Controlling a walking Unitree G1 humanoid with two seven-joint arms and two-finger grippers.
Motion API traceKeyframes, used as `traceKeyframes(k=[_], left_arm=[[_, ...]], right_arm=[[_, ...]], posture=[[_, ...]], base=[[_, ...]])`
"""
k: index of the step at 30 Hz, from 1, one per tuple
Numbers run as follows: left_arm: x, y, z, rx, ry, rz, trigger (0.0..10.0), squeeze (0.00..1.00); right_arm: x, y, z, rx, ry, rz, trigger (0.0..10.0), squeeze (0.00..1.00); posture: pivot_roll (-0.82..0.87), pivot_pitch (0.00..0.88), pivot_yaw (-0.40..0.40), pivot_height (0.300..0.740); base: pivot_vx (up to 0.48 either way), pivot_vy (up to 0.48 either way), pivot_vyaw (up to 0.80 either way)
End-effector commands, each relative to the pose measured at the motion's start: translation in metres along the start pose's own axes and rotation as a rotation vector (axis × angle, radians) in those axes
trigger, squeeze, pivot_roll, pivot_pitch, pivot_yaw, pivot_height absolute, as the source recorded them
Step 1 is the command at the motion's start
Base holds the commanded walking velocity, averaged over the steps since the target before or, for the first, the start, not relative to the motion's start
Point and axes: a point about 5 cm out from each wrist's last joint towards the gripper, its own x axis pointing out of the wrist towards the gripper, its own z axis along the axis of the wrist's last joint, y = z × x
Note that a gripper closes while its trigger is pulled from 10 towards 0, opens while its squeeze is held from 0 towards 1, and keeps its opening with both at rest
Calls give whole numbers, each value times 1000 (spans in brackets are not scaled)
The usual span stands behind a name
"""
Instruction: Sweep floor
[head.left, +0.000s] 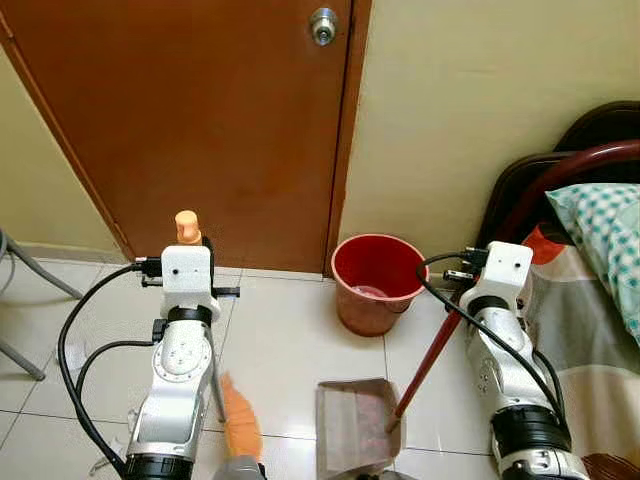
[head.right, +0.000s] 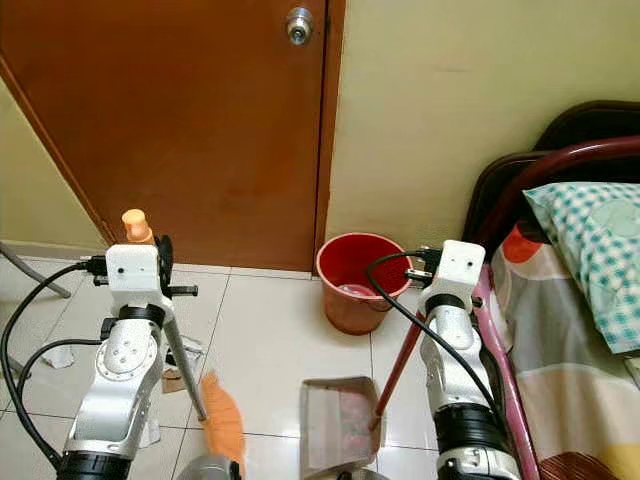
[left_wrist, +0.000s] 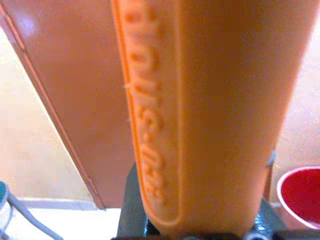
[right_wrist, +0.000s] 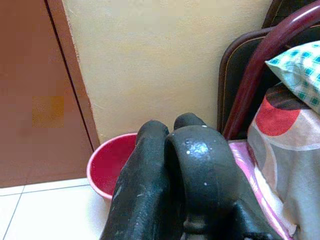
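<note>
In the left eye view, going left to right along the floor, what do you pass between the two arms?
Left arm → orange broom head → grey dustpan and red bucket behind it → dustpan's red handle → right arm → bed.

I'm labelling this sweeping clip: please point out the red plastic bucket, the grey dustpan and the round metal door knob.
Red plastic bucket (head.left: 372, 300): left eye view, on its outer front wall.
Grey dustpan (head.left: 345, 440): left eye view, on its flat pan.
Round metal door knob (head.left: 322, 26): left eye view, on its face.
</note>
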Motion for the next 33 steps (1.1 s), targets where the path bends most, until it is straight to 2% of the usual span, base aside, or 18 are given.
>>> traceKeyframes(k=[1,8,12,16,21,26,33], left_arm=[[6,4,14,47,-74,10,10000,0],[13,7,26,66,-119,30,10000,0],[20,18,34,71,-143,92,10000,0],[22,19,38,72,-166,92,10000,0],[28,29,40,107,-176,97,10000,0],[32,33,44,123,-193,98,10000,0],[34,43,52,159,-222,130,10000,0]], right_arm=[[3,2,11,16,-49,9,10000,0],[5,4,12,11,-46,19,10000,0],[8,10,22,20,-68,37,10000,0],[8,9,21,46,-54,14,10000,0],[3,22,13,77,-42,16,10000,0],[2,24,10,80,-35,23,10000,0],[14,27,23,74,-65,36,10000,0]], posture=[[113,0,-50,740],[75,9,-60,740],[61,23,-83,740],[59,34,-94,740],[67,29,-67,740],[72,21,-57,740],[89,25,-49,740]], base=[[0,0,0],[0,0,0],[0,0,0],[0,0,0],[0,0,0],[0,0,0],[0,0,0]])
